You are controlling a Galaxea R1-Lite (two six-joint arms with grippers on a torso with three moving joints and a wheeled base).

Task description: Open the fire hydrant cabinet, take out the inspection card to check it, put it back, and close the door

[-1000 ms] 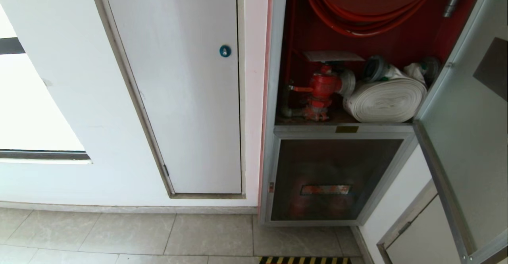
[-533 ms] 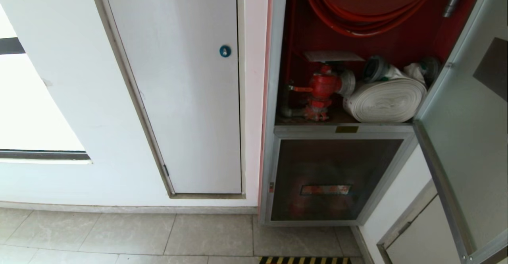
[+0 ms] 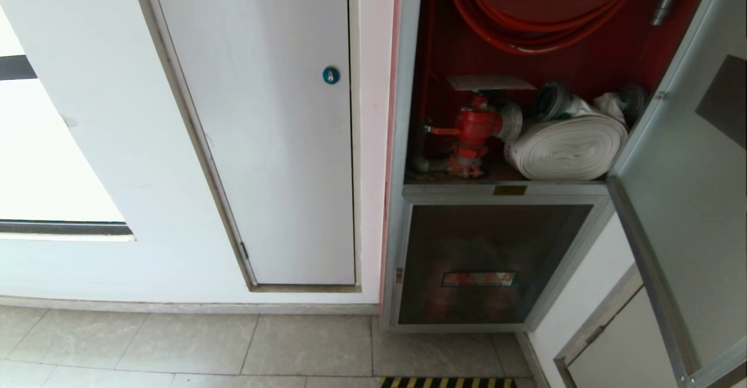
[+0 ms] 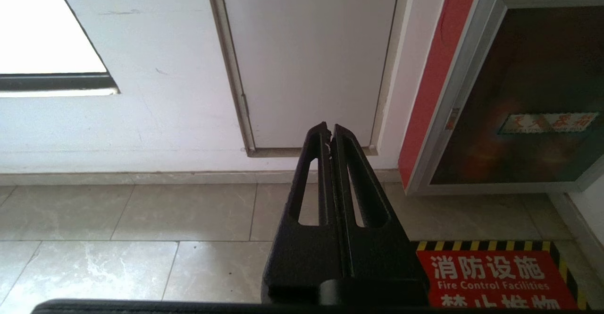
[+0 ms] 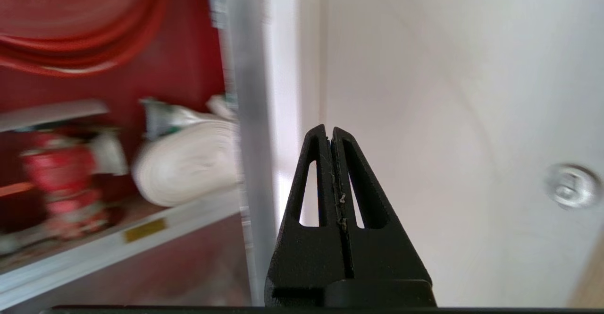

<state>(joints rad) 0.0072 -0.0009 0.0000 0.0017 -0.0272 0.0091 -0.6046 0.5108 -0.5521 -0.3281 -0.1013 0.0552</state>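
The fire hydrant cabinet (image 3: 408, 143) stands open, red inside, with a red hose reel (image 3: 543, 20), a red valve (image 3: 475, 125) and a rolled white hose (image 3: 569, 146). A flat pale sheet (image 3: 490, 81), the inspection card as far as I can tell, lies on top of the valve with its print hidden. The door (image 3: 683, 201) is swung out to the right. Neither gripper shows in the head view. My right gripper (image 5: 329, 130) is shut and empty, pointing just right of the cabinet's silver frame edge (image 5: 252, 139) at a separate white door on the wall. My left gripper (image 4: 330, 127) is parked low, shut and empty.
Left of the cabinet is a white door (image 3: 262, 131) with a blue round lock (image 3: 331, 74). Below the open compartment is a smaller dark glass panel (image 3: 490, 259) with a red label. A red floor sign (image 4: 495, 276) with a yellow-black border lies on the tiles.
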